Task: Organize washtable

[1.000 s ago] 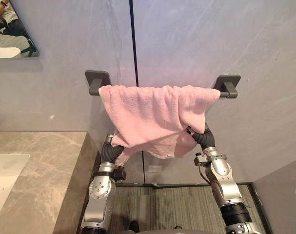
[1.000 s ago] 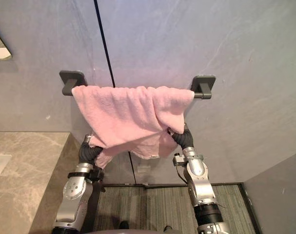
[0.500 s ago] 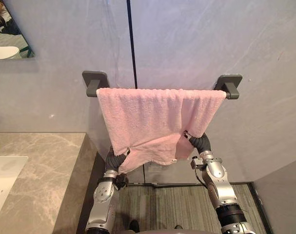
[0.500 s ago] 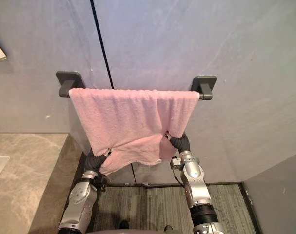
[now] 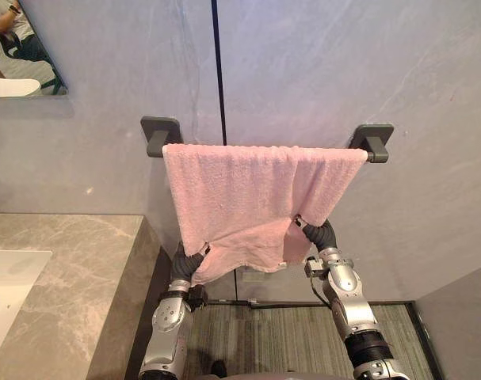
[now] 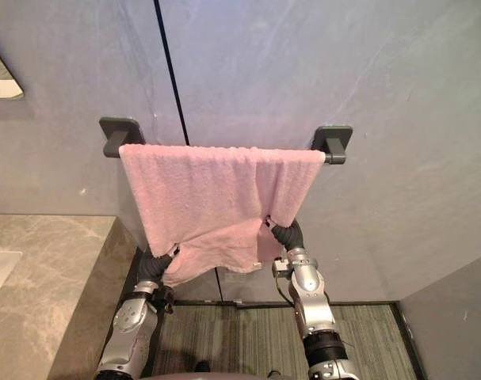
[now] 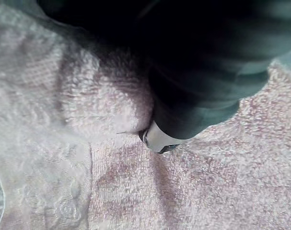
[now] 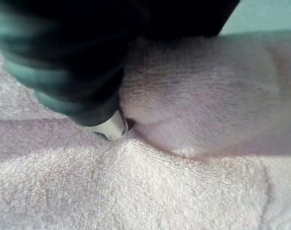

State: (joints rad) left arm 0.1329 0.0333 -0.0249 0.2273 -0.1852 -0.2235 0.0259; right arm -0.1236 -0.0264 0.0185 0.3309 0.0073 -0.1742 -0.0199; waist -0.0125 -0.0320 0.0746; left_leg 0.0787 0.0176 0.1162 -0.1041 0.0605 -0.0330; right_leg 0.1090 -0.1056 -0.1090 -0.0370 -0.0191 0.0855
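A pink towel hangs spread over a dark wall rail between two brackets. My left hand is up under the towel's lower left corner, with its dark cover showing below the hem. My right hand sits under the lower right corner, where the cloth folds back on itself. In the left wrist view the dark cover presses into the pink terry. The right wrist view has the cover against the towel in the same way. The cloth hides what lies past both covers.
A marble counter with a white basin stands at the left, below a mirror that reflects a person. A striped floor mat lies under the rail. A grey panel rises at the lower right.
The towel was bunched and lifted one second ago. It now hangs lower and flatter along the rail, and both hands have come down with its lower corners.
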